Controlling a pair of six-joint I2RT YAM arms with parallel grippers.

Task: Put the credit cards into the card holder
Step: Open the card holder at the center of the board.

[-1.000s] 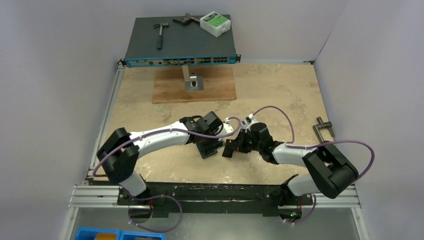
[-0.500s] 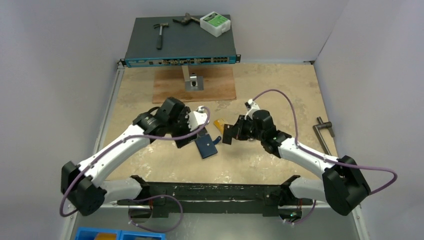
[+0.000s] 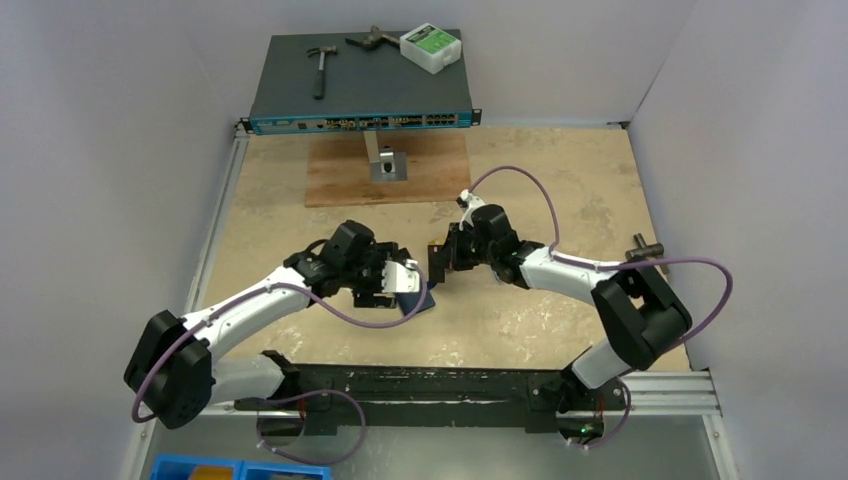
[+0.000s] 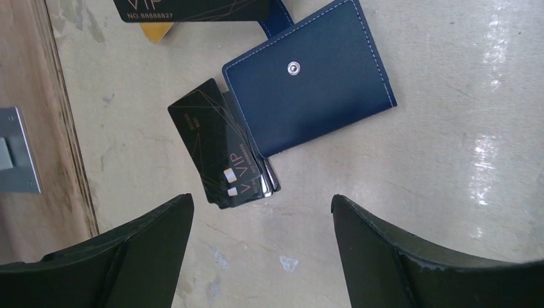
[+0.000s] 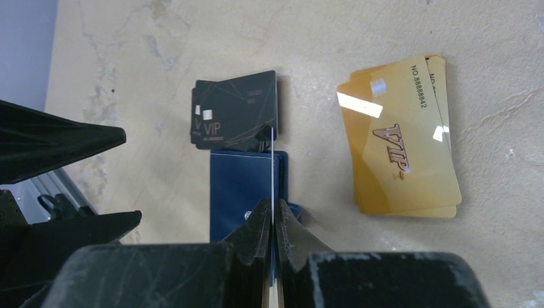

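upper black card (image 4: 192, 9) cut off by top edge, gold card (image 4: 159, 30) mostly hidden behind it

Card holder (image 4: 308, 77): one. Gold cards (image 5: 401, 144): at least two. Black cards (image 4: 221, 151): at least two, stacked; another black card (image 4: 192, 8) apart.

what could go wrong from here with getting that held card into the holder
1. The held card sits in the shut right jaws by one end, so it may twist or slip on contact.
2. The card holder lies unpinned, with the left jaws open above it, so a push could slide it.
3. The black cards stick partly out of its side and might get shoved loose.
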